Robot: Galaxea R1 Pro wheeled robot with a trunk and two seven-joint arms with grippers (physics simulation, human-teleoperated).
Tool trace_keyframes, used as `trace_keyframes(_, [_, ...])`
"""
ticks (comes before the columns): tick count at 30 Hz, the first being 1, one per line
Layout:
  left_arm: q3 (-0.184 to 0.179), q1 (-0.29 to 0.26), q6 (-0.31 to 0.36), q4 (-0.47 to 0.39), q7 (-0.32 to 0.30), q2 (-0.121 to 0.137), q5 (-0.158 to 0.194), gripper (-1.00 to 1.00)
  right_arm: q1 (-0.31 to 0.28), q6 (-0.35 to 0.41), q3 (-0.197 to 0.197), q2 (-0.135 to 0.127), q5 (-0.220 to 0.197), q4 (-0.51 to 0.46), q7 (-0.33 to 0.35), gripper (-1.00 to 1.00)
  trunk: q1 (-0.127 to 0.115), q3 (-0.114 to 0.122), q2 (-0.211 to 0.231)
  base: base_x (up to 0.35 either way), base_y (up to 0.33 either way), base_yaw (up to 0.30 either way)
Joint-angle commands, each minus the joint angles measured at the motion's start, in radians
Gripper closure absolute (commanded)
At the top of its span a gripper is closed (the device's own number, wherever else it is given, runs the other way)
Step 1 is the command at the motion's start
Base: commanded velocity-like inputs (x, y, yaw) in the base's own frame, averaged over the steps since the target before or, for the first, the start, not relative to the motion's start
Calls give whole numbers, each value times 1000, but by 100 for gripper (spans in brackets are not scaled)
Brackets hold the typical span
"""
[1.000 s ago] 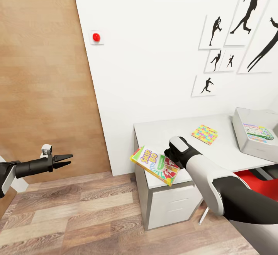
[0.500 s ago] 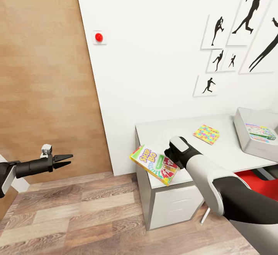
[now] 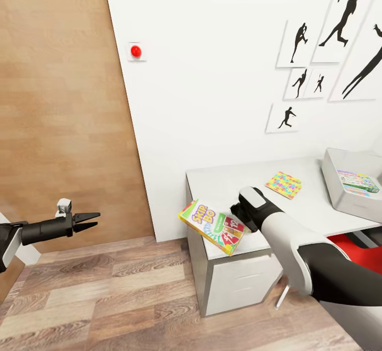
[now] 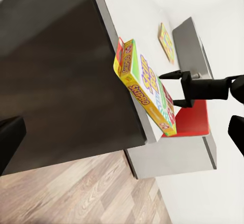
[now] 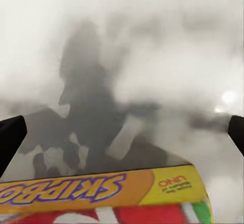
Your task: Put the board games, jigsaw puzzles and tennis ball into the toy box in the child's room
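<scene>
Head view: right gripper (image 3: pixel 237 219) open and empty beside the Skip-Bo box (image 3: pixel 213 227)'s 3 o'clock edge over the table (image 3: pixel 233 183).
Stiff, light carton, likely tilts; left gripper (image 3: pixel 87 221) wide open, empty.

Toys at the worktop's near end

The green-yellow Skip-Bo box (image 3: pixel 213 227) hung tilted over the pale worktop's (image 3: pixel 313 202) corner; a multicoloured jigsaw square (image 3: pixel 283 185) lay flat farther along, and a pale, green-printed game box (image 3: pixel 358 182) rested inside the grey toy box (image 3: pixel 339 197).

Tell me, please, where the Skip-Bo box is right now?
In the head view the Skip-Bo box is tilted over the near left corner of the table, left of the jigsaw puzzle.
</scene>
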Motion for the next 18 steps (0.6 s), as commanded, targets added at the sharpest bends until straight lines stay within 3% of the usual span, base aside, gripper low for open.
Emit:
trace_keyframes(1, [0, 0, 11, 0, -2, 0, 2, -100, 0, 14, 15, -5, 3, 40, -7, -100, 0, -1, 0, 0, 0, 0])
trace_keyframes(18, [0, 0, 10, 0, -1, 0, 2, -100, -7, 34, 15, -34, 7, 15, -9, -100, 0, -1, 0, 0, 0, 0])
